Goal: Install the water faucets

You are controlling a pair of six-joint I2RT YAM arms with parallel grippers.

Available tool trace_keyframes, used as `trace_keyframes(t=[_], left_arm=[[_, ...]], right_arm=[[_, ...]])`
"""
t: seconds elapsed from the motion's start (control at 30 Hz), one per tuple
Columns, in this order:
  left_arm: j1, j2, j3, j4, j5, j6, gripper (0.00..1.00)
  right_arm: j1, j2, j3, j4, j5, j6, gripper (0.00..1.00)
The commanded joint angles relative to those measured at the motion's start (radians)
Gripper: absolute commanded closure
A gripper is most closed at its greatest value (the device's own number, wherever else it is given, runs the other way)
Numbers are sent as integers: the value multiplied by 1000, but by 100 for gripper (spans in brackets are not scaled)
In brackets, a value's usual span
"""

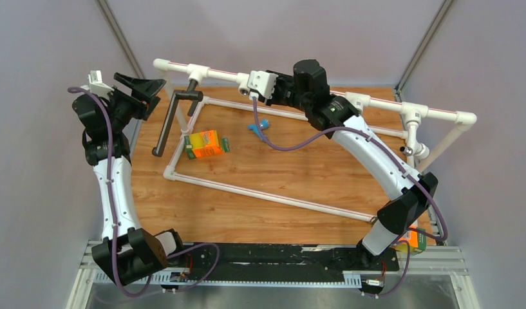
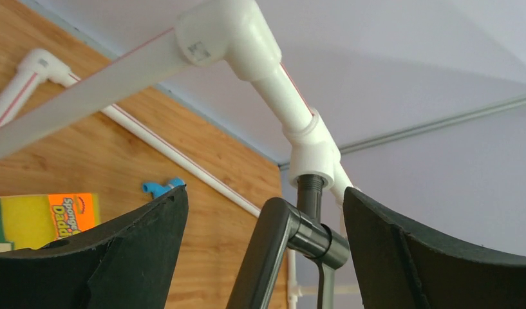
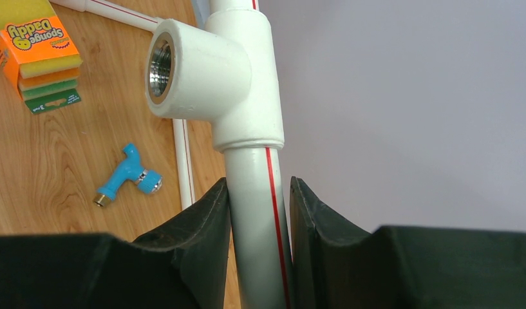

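Left gripper (image 2: 265, 193) stood wide open, its black fingers (image 2: 118, 251) flanking the dark-brown faucet (image 2: 282, 225) without touching it. The faucet's threaded stem ran up into a white tee socket (image 2: 311, 151) on the pipe frame (image 2: 86, 90). Beyond, a small blue faucet (image 2: 160, 188) and an orange sponge box (image 2: 47, 219) lay on the wooden table (image 2: 118, 154).
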Motion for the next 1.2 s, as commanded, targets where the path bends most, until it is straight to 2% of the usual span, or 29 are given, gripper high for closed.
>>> trace_keyframes(t=[0.0, 0.03, 0.17, 0.5, 0.8, 1.03, 1.17], left_arm=[[7, -20, 48, 112, 177, -37, 4], [5, -8, 53, 86, 186, 7, 4], [7, 14, 29, 105, 272, 12, 4], [5, 75, 1, 82, 312, 43, 8], [-39, 136, -31, 251, 364, -112, 14], [-61, 189, -129, 635, 374, -417, 20], [-97, 209, -132, 696, 375, -468, 22]], right_arm=[[41, -8, -39, -113, -86, 128, 100], [41, -7, -39, -113, -87, 128, 100], [41, -4, -39, -113, -90, 128, 100], [41, 1, -34, -113, -95, 128, 100], [42, 13, -25, -114, -100, 131, 100], [42, 10, -29, -113, -93, 128, 100], [42, 13, -28, -114, -93, 128, 100]])
